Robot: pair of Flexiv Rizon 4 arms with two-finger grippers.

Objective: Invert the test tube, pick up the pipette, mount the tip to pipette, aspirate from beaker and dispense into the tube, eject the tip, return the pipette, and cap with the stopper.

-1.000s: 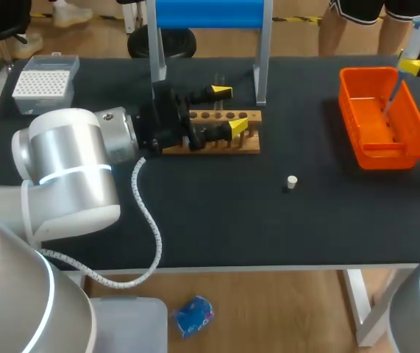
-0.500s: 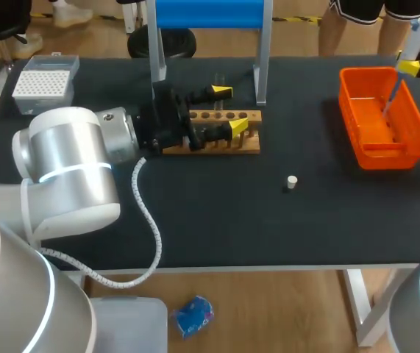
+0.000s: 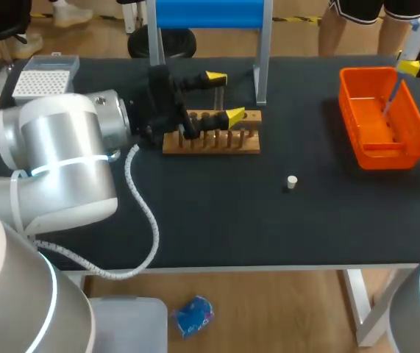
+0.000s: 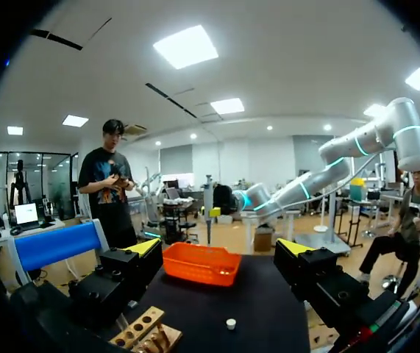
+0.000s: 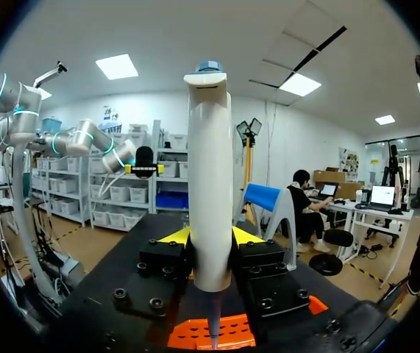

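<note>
The wooden tube rack (image 3: 211,140) lies mid-table. My left gripper (image 3: 226,95) hovers above its back edge, open and holding nothing; I cannot make out the test tube. In the left wrist view the left gripper (image 4: 221,250) spreads wide, with the rack (image 4: 143,334) below it and the white stopper (image 4: 230,323) ahead. The stopper (image 3: 291,182) stands alone on the mat. At the far right, my right gripper (image 3: 410,68) is shut on the pipette (image 3: 415,33), whose tip hangs over the orange bin (image 3: 381,118). The pipette (image 5: 210,213) stands upright in the right gripper (image 5: 210,237).
A tip box (image 3: 43,82) sits at the table's back left corner. A blue-topped metal stand (image 3: 210,15) rises just behind the rack. The orange bin (image 4: 201,263) shows ahead of the left gripper and the bin (image 5: 232,334) under the right one.
My left gripper has lifted off the rack and drawn back a little toward the table's rear, still open. The right arm with the pipette has not moved.
</note>
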